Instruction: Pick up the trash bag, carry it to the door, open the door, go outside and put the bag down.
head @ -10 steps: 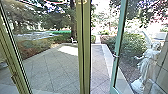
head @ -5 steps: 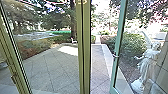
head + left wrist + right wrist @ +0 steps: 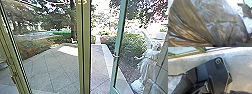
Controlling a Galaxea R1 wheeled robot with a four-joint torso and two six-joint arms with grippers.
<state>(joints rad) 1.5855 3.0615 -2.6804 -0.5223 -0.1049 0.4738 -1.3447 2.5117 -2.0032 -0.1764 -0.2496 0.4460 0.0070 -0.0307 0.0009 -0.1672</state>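
Note:
The trash bag (image 3: 209, 25), dark and shiny, shows large in the left wrist view. Its plastic draws together in tight folds at my left gripper (image 3: 214, 45), which is shut on it. Part of the bag (image 3: 184, 84) also shows in the right wrist view, beside the robot's dark base. In the head view, the green-framed glass door (image 3: 120, 45) stands swung open on the right side, with a small handle on its frame. A second glazed panel with an olive frame (image 3: 85, 50) is on the left of the opening.
Beyond the glass lies a paved yard (image 3: 50, 67) edged by a pale curb (image 3: 107, 53). A white statue (image 3: 147, 62) stands to the right of the open door, near a stone wall. Bushes (image 3: 132, 46) grow behind it. The right wrist view has a door sill (image 3: 218, 53) close to the base.

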